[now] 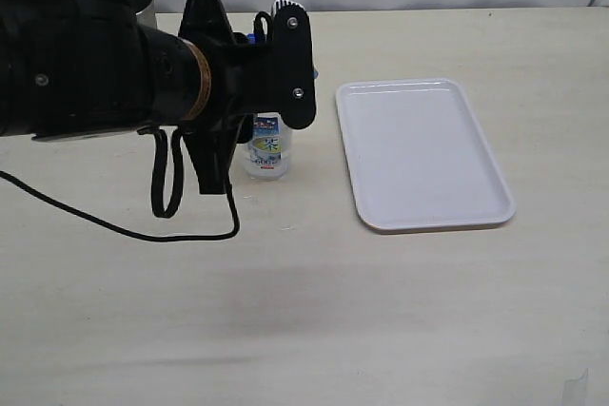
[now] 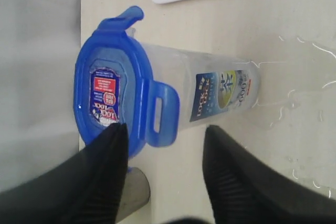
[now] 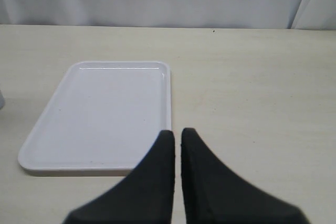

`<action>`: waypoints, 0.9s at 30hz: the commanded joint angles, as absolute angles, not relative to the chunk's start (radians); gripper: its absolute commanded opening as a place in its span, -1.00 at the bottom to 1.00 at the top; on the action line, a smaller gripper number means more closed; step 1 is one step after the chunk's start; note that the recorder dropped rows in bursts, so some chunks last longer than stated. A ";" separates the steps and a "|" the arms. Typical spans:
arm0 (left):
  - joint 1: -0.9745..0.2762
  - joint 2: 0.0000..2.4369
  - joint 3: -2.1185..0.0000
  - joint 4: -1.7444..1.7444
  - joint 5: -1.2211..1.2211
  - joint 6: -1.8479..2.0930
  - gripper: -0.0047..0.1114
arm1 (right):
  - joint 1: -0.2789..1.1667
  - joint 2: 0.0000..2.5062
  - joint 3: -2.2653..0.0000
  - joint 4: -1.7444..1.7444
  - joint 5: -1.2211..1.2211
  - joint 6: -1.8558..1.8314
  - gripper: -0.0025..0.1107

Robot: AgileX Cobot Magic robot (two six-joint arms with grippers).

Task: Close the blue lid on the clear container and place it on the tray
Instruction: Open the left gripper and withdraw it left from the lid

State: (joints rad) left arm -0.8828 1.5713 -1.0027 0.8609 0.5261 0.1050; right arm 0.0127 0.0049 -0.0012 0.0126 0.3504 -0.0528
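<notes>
The clear container [image 1: 267,154] stands upright on the table just left of the white tray [image 1: 423,154]. The blue lid [image 2: 105,61] sits on its top, sticker side up. One flap is folded down the wall and another sticks outward. My left gripper [image 2: 165,128] is open beside the container's top: one finger overlaps the lid's rim in the view and the other stands off the wall, with nothing clamped. In the exterior view the left arm hides the lid almost wholly. My right gripper [image 3: 177,132] is shut and empty, hovering near the tray [image 3: 100,114].
A grey steel cup [image 1: 143,2] stands at the back left, close behind the container, and also shows by the left fingers [image 2: 134,195]. A black cable [image 1: 171,225] loops from the left arm in the air above the table in front of the container.
</notes>
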 commanded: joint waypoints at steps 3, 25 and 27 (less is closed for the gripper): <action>-0.884 1.567 -1.001 0.850 0.573 0.103 0.09 | 0.014 0.000 0.000 0.015 0.346 -0.060 -0.87; -0.824 1.490 -1.001 1.089 0.871 -0.160 -0.65 | 0.014 0.000 0.000 0.015 0.346 -0.060 -0.87; -0.756 1.458 -1.001 1.079 0.830 -0.175 -0.88 | 0.014 0.000 0.000 0.015 0.346 -0.060 -0.87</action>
State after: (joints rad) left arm -0.8292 1.5072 -1.0027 1.0682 0.8584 -0.1344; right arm 0.0127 0.0049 -0.0012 0.0126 0.3504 -0.0528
